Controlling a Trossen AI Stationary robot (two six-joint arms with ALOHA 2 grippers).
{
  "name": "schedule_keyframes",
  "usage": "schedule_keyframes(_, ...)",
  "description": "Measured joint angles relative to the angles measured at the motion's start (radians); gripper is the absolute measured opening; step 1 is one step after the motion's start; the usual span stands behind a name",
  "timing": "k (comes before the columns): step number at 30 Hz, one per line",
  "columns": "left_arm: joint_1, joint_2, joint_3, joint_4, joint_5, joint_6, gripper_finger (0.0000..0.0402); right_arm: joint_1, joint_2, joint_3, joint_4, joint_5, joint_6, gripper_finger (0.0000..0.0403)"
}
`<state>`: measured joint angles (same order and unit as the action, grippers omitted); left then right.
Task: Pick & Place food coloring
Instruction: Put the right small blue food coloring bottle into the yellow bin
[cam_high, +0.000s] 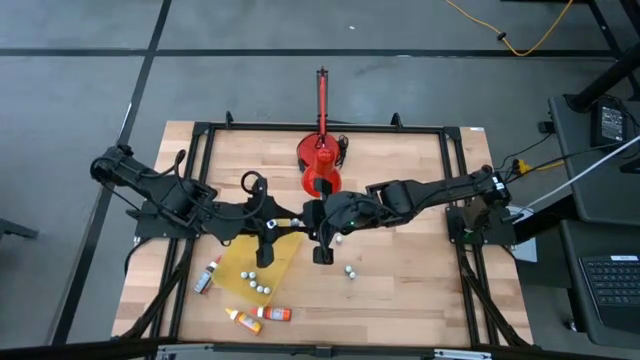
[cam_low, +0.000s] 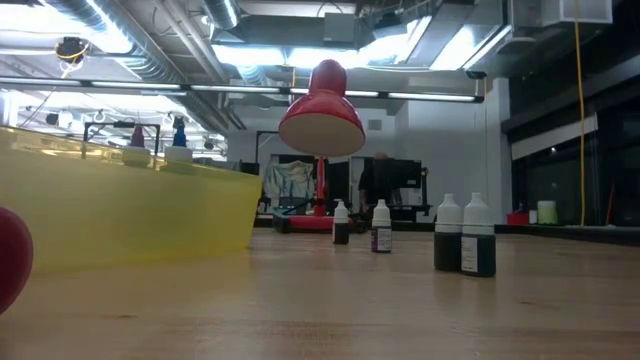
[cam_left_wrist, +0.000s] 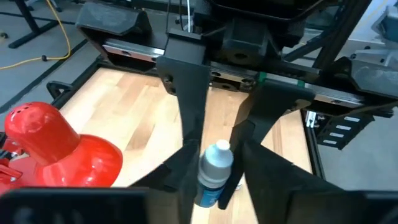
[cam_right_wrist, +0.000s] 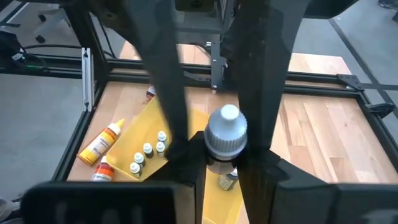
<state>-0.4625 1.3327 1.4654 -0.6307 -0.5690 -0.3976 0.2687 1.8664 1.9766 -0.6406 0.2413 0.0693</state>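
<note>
Wood table (cam_high: 420, 290), grey floor, yellow tray (cam_high: 245, 262), red lamp (cam_high: 320, 165)

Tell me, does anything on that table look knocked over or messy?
Yes. Three bottles lie on their sides near the table's front edge, beside the yellow tray, while others stand upright. The right gripper holds a bottle, and the left gripper is closing on the same one.

High view: overhead, straight down, takes in the whole table (cam_high: 400, 290) and floor around it. Low view: at tabletop level, facing across into the room, yellow tray (cam_low: 120, 215) very close. Wrist views: each looks down past its own fingers, well above the wood. Red lamp (cam_high: 319, 165) appears in high, low and left wrist views.
</note>
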Motion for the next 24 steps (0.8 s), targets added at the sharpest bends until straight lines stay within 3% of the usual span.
schedule_keyframes(8, 0.0, 0.0, 0.0, -0.001, 0.008, 0.004, 0.0048, 0.0, 0.0, 0.0, -0.003, -0.006, 0.004, 0.0084)
schedule_keyframes(16, 0.0, 0.0, 0.0, -0.001, 0.009, -0.005, 0.0053, 0.0, 0.0, 0.0, -0.005, -0.008, -0.003, 0.0106)
schedule_keyframes(24, -0.015, 0.002, 0.0, -0.062, -0.017, -0.047, 0.0048, -0.001, -0.002, 0.0, -0.051, -0.091, 0.011, 0.0136)
